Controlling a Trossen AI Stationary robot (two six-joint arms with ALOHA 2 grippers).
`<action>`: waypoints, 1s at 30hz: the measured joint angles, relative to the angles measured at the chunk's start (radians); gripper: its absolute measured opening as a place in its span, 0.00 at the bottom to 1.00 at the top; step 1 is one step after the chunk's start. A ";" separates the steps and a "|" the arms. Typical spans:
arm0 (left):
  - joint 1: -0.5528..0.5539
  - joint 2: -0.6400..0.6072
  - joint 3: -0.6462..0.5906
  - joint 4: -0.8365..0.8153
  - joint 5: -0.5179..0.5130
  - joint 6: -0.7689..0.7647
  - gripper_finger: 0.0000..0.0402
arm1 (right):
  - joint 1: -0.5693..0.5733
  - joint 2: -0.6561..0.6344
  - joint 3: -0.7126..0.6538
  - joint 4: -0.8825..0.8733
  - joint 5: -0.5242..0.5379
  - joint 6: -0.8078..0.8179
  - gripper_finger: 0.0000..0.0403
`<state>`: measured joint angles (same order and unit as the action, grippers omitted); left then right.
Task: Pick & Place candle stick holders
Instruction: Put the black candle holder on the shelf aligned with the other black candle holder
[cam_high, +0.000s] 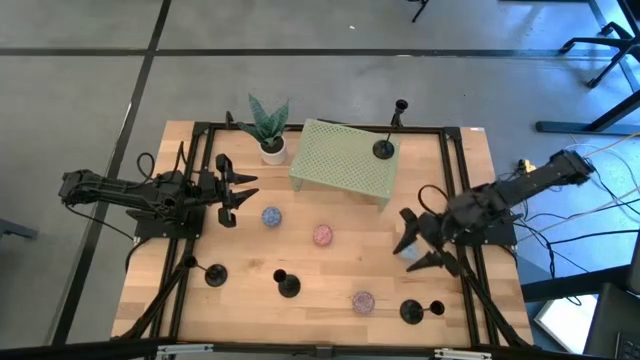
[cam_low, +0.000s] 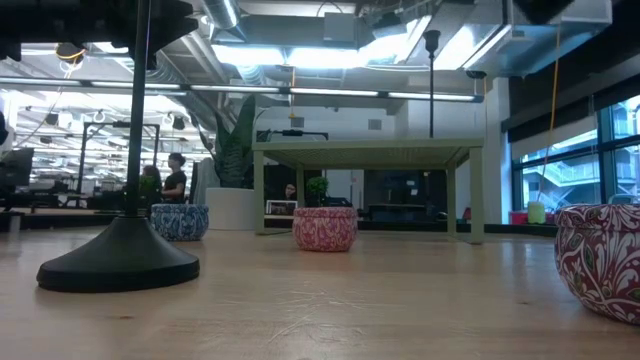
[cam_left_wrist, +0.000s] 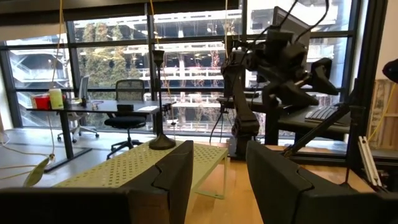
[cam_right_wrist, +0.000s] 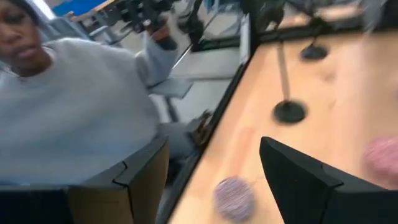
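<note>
Jaws spread, both empty: left gripper (cam_high: 243, 191), right gripper (cam_high: 421, 243); no legible writing

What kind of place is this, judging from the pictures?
Probably an open office or robotics lab: a desk with an office chair by tall windows, exposed ceiling ducts, and a person at distant workstations.

My body: two dark, near-black jointed arms of slim segments. Left gripper (cam_high: 240, 190): two black pointed fingers (cam_left_wrist: 168, 180), broad and flat-faced with angular, bevelled edges. Right gripper (cam_high: 420, 245): matching black wedge-shaped fingers (cam_right_wrist: 305, 177). Thin dark cables loop beside my left arm; more trail behind my right arm.
</note>
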<state>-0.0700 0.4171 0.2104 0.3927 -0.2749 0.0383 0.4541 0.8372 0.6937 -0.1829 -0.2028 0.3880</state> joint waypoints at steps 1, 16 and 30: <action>0.000 0.000 0.000 0.000 0.000 0.000 0.36 | 0.020 -0.003 0.000 -0.017 0.000 0.046 0.63; 0.000 0.000 0.000 0.000 0.000 -0.068 0.36 | 0.126 -0.002 0.000 -0.221 -0.038 0.446 0.63; 0.000 0.000 0.000 0.000 0.000 -0.070 0.36 | 0.178 0.004 0.000 -0.485 -0.236 0.892 0.63</action>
<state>-0.0704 0.4171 0.2103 0.3925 -0.2752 -0.0315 0.6324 0.8415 0.6937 -0.6680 -0.4384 1.2798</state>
